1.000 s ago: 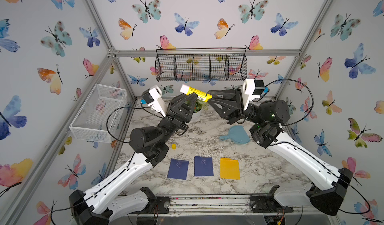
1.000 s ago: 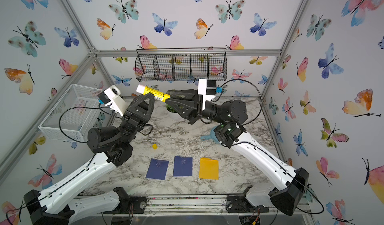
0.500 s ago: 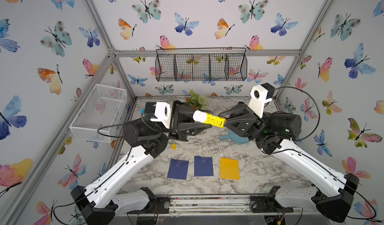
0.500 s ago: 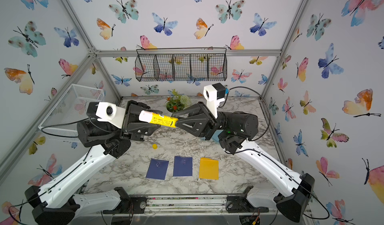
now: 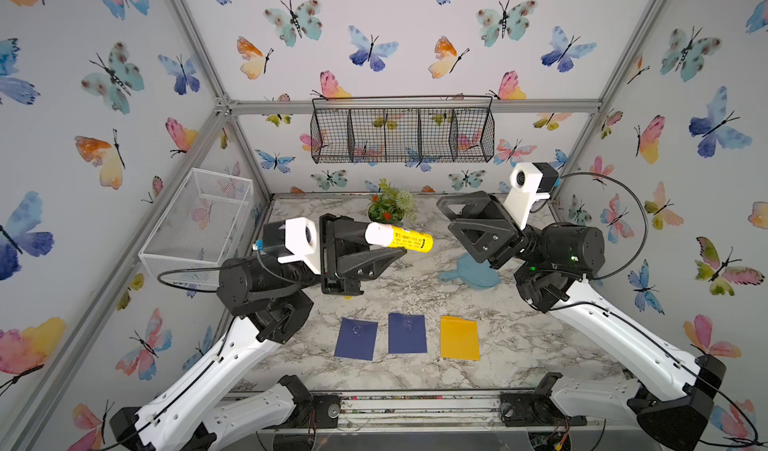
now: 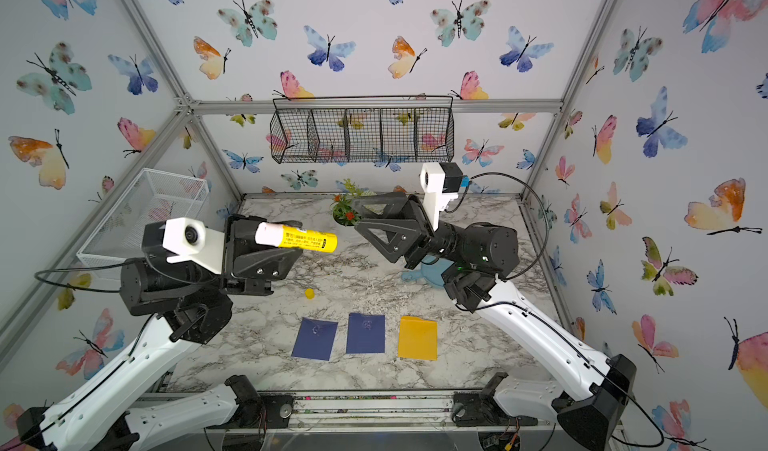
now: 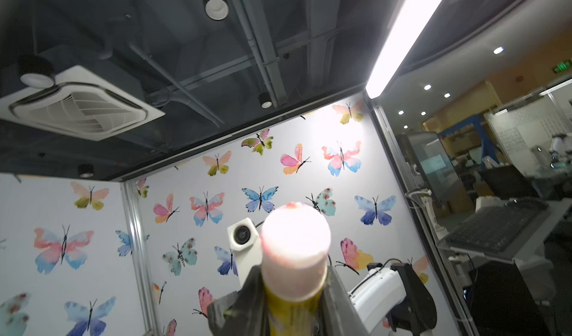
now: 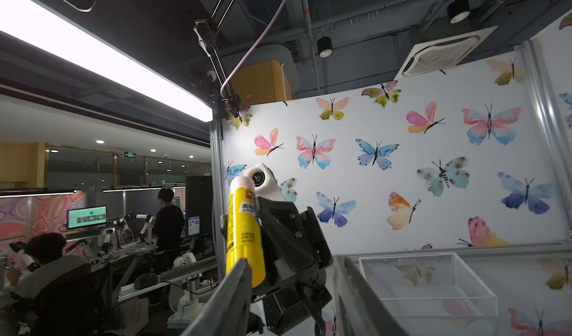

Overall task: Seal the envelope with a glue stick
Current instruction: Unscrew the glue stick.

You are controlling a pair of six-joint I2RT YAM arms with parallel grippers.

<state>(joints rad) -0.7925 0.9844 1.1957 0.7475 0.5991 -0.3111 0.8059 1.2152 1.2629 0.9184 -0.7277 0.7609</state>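
Now, your left pincer [image 5: 386, 237]: clamped on the glue stick [image 5: 409, 240], raised above the counter [image 5: 519, 345].
Your right pincer [image 5: 444, 214]: jaws apart, holding nothing, near the glue stick.

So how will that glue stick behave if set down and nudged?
The glue stick is a round tube, so it would probably roll. It looks like stiff, light plastic. Its smooth sides may slip in the left hand.

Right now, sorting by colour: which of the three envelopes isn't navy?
The yellow envelope, at the robot's right end of the row; the middle envelope and the left envelope are both navy.
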